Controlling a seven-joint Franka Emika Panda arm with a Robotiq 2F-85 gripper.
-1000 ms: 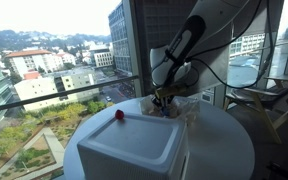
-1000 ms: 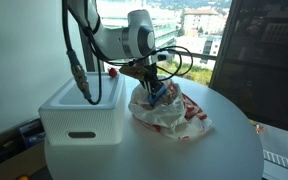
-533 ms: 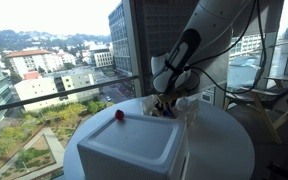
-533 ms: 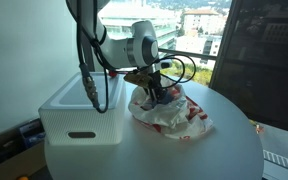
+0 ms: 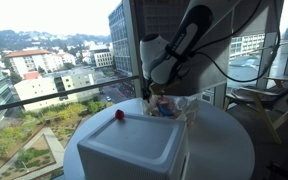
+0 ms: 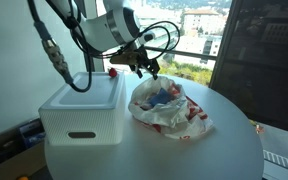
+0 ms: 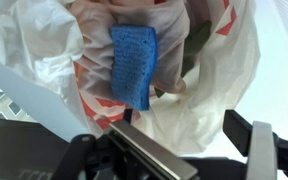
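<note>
A blue sponge [image 7: 134, 62] lies inside a crumpled white plastic bag with red print [image 7: 216, 75], on a round white table. In an exterior view the bag [image 6: 172, 112] sits beside a white box, with the sponge [image 6: 161, 97] showing in its open mouth. My gripper [image 6: 145, 68] hangs a short way above the bag, open and holding nothing. In the wrist view the gripper [image 7: 199, 150] frames the bag, one dark finger [image 7: 246, 135] at the right and the other at the left. The bag [image 5: 189, 108] is partly hidden behind the white box.
A white rectangular box [image 6: 82, 105] stands on the table [image 6: 184, 150] next to the bag, with a small red object [image 6: 112, 72] on its far rim; the box [image 5: 134, 145] and red object [image 5: 119, 115] also show from the opposite side. Windows surround the table.
The gripper was down in the bag, shut on the sponge. It has opened, left the sponge in the bag and risen clear above it.
</note>
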